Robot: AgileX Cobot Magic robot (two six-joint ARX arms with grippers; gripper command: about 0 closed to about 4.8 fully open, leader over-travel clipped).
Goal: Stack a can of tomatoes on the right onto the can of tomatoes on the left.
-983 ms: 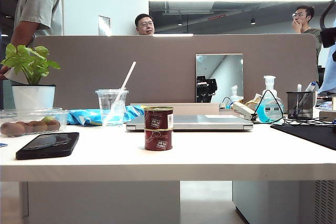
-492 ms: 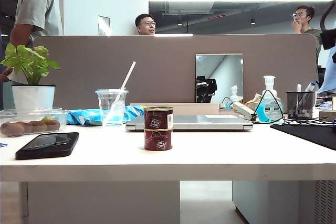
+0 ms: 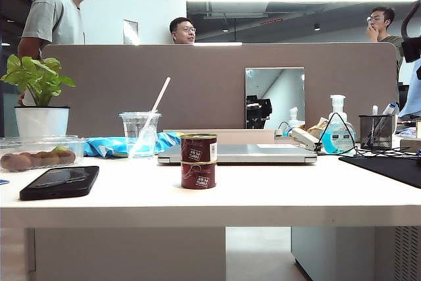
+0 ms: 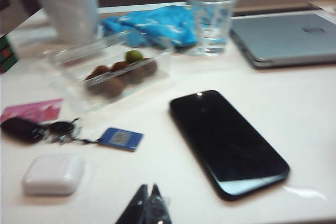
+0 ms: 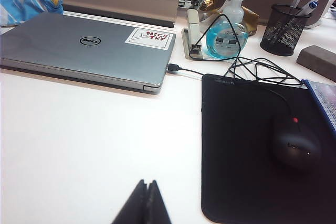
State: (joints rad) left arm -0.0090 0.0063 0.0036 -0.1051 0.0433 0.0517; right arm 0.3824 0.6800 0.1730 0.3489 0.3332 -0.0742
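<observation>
Two tomato cans at the middle of the white table, already stacked: upper can squarely on lower can, just in front of a closed silver laptop. No arm visible in the exterior view. Left gripper low over the left part of the table, fingertips pressed together and empty, just beside a black phone, near a white earbud case and a set of keys; picture blurred, so exact clearance above the surface hard to judge. Right gripper over bare table on the right side, also closed and holding nothing, between the laptop and a black mouse pad carrying a mouse and its cable. Task seemingly done, so main danger now from disturbance: a swing of either arm through the middle likely to clip the stack and knock the top can off, perhaps onto the laptop. On the left, a low sweep liable to shove the phone or snag the keys. On the right, closed fingertips apt to catch the cable and drag the mouse. Plastic cup with a straw behind, easy to tip and spill.
</observation>
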